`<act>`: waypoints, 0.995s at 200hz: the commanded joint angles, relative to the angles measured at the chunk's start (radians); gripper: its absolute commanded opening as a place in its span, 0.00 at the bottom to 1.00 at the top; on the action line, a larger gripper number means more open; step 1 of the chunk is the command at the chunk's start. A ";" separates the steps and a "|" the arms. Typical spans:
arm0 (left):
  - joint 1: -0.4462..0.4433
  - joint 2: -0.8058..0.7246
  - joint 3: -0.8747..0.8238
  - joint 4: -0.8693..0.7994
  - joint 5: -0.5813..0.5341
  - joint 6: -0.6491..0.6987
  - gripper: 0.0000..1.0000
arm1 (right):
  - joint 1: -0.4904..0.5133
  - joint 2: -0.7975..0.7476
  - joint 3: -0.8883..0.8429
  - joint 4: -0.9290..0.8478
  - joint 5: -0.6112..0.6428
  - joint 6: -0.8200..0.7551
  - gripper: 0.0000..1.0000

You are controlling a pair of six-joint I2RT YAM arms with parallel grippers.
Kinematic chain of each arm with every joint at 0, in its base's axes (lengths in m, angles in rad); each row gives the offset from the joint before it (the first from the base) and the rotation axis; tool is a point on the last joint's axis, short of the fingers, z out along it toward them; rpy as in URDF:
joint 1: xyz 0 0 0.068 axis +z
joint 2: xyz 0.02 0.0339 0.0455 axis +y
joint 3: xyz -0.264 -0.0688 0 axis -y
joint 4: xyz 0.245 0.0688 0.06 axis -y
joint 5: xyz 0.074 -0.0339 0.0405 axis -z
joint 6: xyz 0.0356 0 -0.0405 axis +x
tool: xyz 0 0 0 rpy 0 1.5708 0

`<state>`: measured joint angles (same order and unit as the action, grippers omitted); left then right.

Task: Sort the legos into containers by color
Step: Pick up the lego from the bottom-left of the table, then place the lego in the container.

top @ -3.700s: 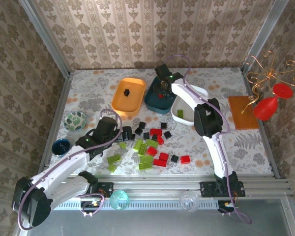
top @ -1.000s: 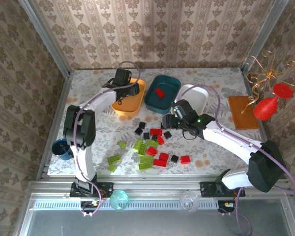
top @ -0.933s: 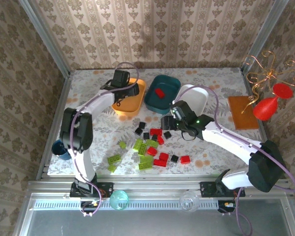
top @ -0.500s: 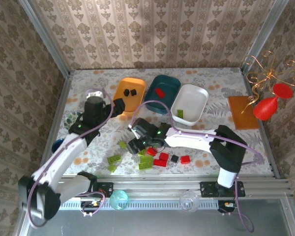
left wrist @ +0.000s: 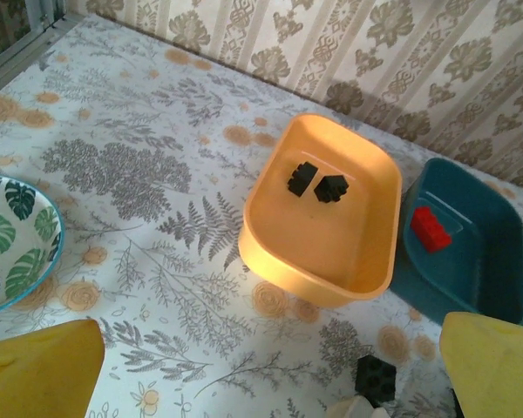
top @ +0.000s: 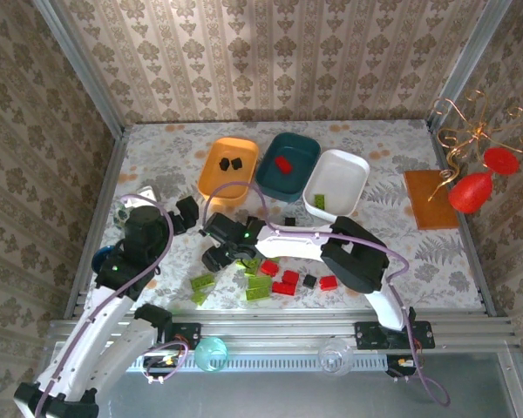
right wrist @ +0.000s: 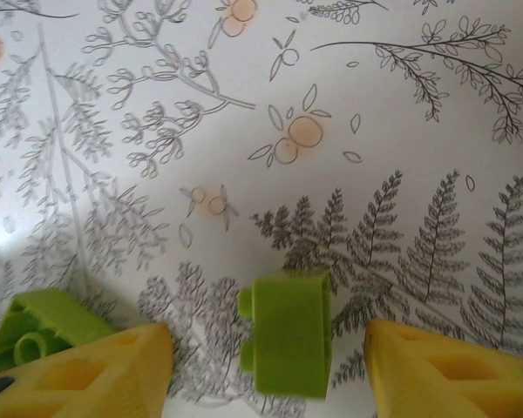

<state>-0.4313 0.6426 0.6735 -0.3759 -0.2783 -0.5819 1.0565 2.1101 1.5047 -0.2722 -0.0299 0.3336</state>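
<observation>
RIGHT ARM LINES UP A GREEN BRICK: The right arm's jaws stand released astride a single lime-green brick. A yellow pad sits on either side, and a sliver of desk shows between each pad and the plastic, so nothing is gripped yet. The brick lies flat on the flowered desk, on the robot's side of the orange tub, with a second green brick just beside one pad. It looks feather-light, hard and glossy, so a low, square squeeze across its two smooth side walls seems the safest hold; a skewed pinch could send it skating. The left arm's jaws, spread wide and empty, hang to the near left of the orange tub, which holds two black bricks. To the tub's right sit the teal tub with one red brick and the white tub, where this green piece most likely belongs. The loose pile lies nearer the robot than the orange tub
</observation>
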 commanded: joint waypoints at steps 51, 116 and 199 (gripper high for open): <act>-0.001 0.007 -0.017 -0.012 -0.002 0.000 1.00 | -0.003 0.040 0.043 -0.028 0.010 -0.029 0.33; -0.001 0.066 -0.011 0.045 0.066 0.013 1.00 | -0.106 -0.268 -0.229 0.146 0.040 0.029 0.21; -0.009 0.208 -0.025 0.121 0.164 -0.012 1.00 | -0.652 -0.591 -0.493 0.042 0.234 0.223 0.20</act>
<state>-0.4316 0.8261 0.6586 -0.2935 -0.1619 -0.5816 0.5091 1.4887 1.0271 -0.1326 0.1204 0.4732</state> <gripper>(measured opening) 0.998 0.221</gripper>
